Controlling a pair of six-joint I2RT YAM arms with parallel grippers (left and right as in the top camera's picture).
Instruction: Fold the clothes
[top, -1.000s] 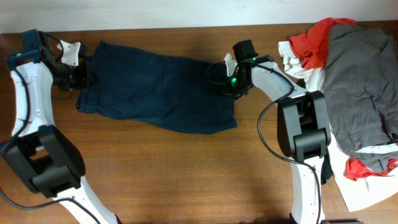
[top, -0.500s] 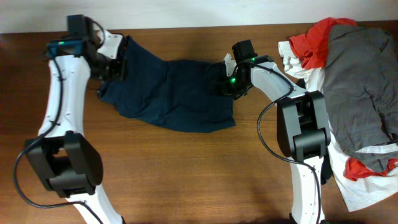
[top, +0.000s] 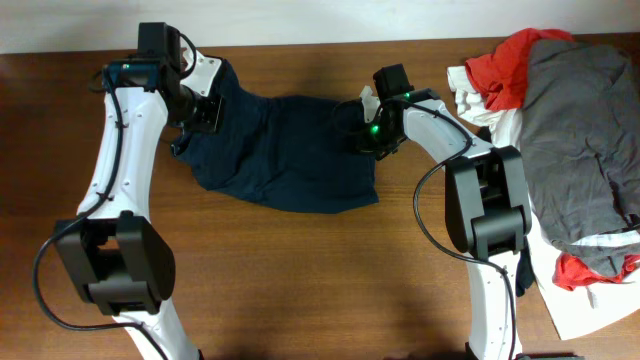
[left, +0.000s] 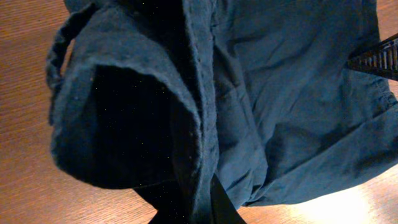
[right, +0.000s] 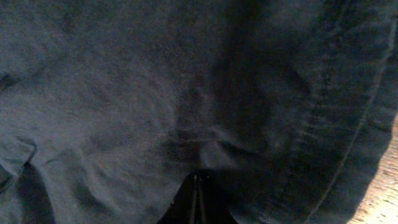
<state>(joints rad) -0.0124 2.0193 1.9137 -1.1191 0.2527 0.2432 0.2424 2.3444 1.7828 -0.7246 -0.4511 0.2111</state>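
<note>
The navy-blue shorts-like garment (top: 290, 155) lies wrinkled on the table between my arms. My left gripper (top: 200, 108) is shut on its left edge and holds that edge lifted, so the cloth hangs in a fold in the left wrist view (left: 205, 112). My right gripper (top: 362, 132) is shut and pressed down on the garment's right end; the right wrist view shows only dark cloth (right: 186, 93) around the closed fingertips (right: 196, 193). A pile of grey (top: 585, 130), red (top: 510, 65) and white (top: 475, 95) clothes lies at the right.
The brown wooden table (top: 300, 280) extends in front of the garment. The clothes pile covers the right edge, with a red piece (top: 585, 270) and white cloth (top: 590, 305) at the front right. A pale wall strip (top: 300, 20) runs along the back edge.
My left gripper has carried the garment's left edge to the right, toward the middle, bunching and shortening the cloth. The right arm has stayed in place on the right end.
</note>
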